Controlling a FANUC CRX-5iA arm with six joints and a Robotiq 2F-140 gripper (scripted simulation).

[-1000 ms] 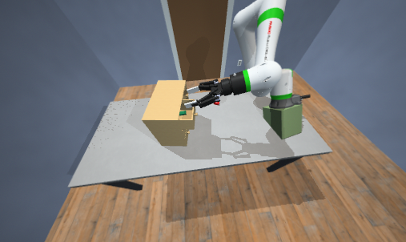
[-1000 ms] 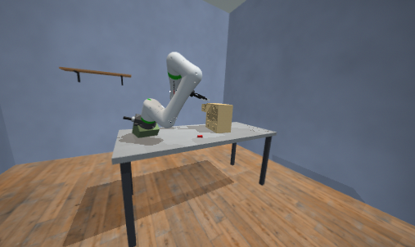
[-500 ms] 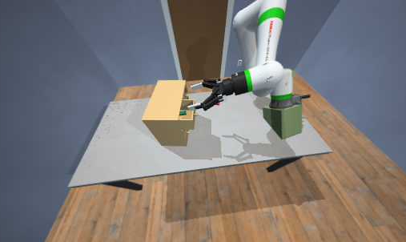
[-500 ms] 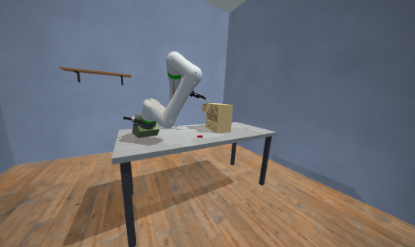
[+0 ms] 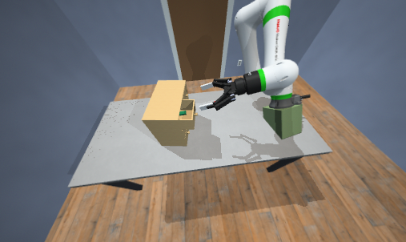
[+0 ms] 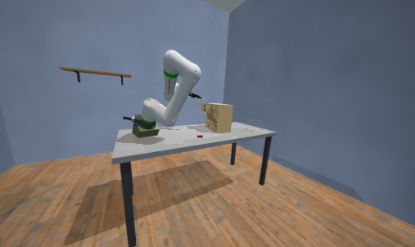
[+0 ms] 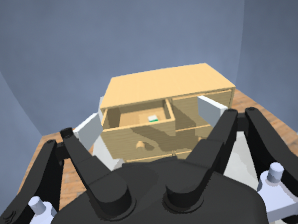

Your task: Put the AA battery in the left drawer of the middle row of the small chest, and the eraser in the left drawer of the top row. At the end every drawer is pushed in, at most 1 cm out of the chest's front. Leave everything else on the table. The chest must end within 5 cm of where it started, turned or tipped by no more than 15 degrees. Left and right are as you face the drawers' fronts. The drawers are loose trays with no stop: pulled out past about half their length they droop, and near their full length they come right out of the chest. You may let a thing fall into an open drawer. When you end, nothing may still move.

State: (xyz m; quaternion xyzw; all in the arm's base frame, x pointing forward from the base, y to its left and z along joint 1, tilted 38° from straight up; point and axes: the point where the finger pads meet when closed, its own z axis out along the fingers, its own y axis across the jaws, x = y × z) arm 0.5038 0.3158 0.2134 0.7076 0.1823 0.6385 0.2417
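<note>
The small chest point(image 5: 164, 100) point(image 6: 225, 119) point(image 7: 165, 85) stands upright on the table. Its top-left drawer point(image 5: 188, 124) point(image 6: 203, 107) point(image 7: 120, 140) is pulled partly out. The eraser, green with a white end point(image 5: 182, 113) point(image 7: 153, 119), lies inside that drawer. My gripper point(image 5: 205, 96) point(image 6: 202, 99) point(image 7: 148, 113) is spread wide, empty, just in front of the drawer and above its level. The top-right drawer point(image 7: 187, 112) looks pushed in. The lower drawers are mostly hidden by the gripper in the wrist view. I cannot make out the AA battery in any view.
A small red thing point(image 6: 200, 136) lies on the table point(image 6: 172, 143) in front of the chest, towards the near edge in the exterior view; a finger almost hides it in the top view. The arm's green base block point(image 5: 282, 120) stands at the table's other end.
</note>
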